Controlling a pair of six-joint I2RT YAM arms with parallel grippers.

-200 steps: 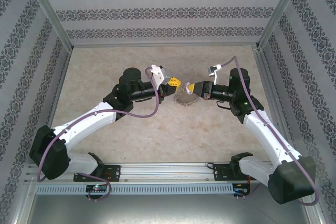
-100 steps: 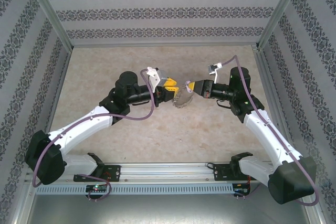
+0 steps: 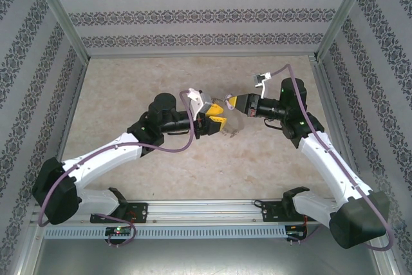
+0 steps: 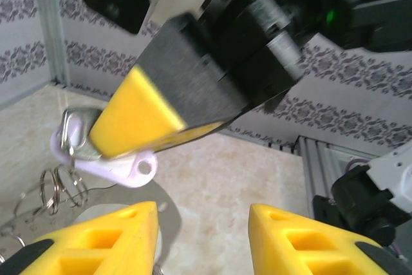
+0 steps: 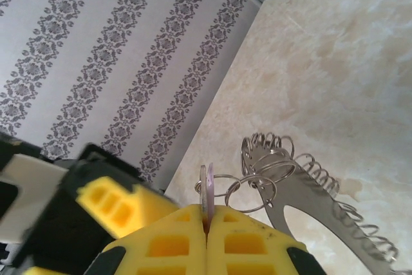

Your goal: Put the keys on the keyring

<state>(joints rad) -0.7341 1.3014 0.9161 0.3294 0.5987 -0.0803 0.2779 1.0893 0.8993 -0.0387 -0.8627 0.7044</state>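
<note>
Right claw (image 5: 206, 216): jaws pressed fully together, the yellow pads pinching the thin edge of the pale lilac tag of the key (image 5: 205, 188). The tag stands up out of the seam between the pads. In the left wrist view the same tag pokes out from under the right claw's yellow finger, eyelet end free, with a bit of silvery metal at the other end. The key's dark blade cannot be made out. Left claw (image 4: 201, 214): jaws partway apart, holding nothing, bare bench (image 3: 129, 82) showing through the gap between its fingers. It sits near the right claw, just below it and facing it, apart from the tag. Keyring (image 5: 309, 191): flat grey hoop with silvery wire loops along its rim, just beside the tag. A few loops crowd against the tag at the right claw's tip; whether they are threaded through it or only overlapping, cannot tell. Whether the hoop's far edge rests on the bench, cannot tell. Top view: both claws meet tip to tip over mid-bench.
</note>
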